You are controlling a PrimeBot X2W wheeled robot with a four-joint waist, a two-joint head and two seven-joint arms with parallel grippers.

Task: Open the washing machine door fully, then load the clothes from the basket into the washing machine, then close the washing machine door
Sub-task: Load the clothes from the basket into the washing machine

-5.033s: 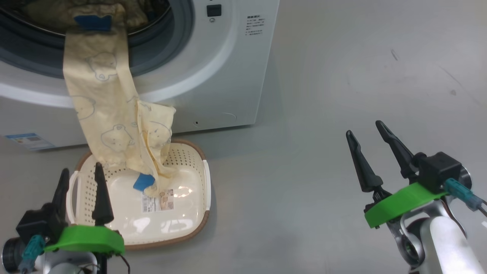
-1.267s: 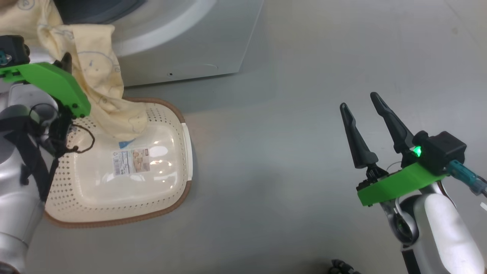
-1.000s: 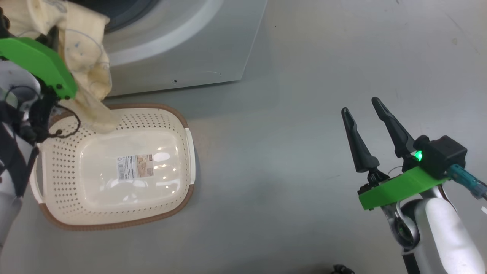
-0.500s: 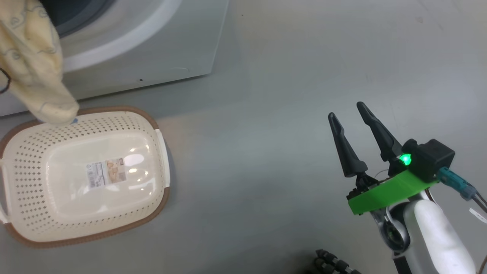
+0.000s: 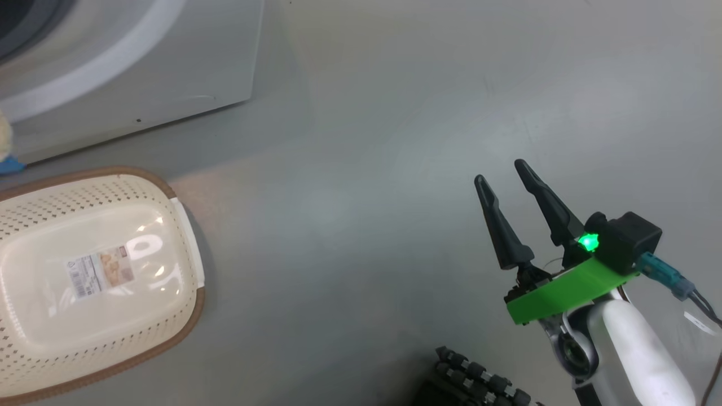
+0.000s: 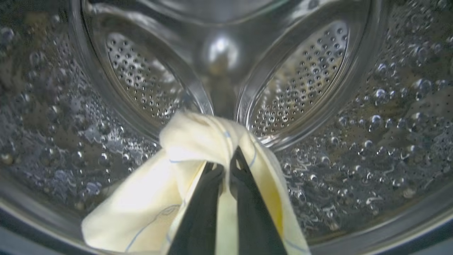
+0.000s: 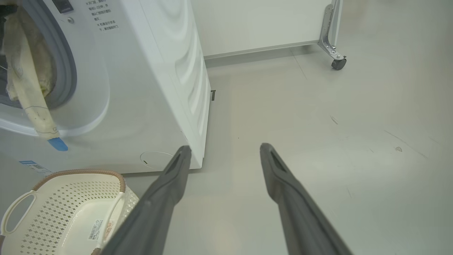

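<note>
Nearby, the right gripper (image 5: 499, 171) hangs spread, well clear of the washing machine (image 7: 159, 88); the empty basket (image 5: 34, 208) sits before it; inside its drum (image 6: 300, 71) the left gripper (image 6: 228, 163) pinches the clothes (image 6: 191, 141) to carry them deep, one sleeve (image 7: 32, 106) hanging outside.

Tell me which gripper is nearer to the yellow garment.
Left. The left gripper is shut on the garment, inside the drum of the washing machine. The right gripper hangs open above the floor, off to the machine's side, touching no cloth.
</note>
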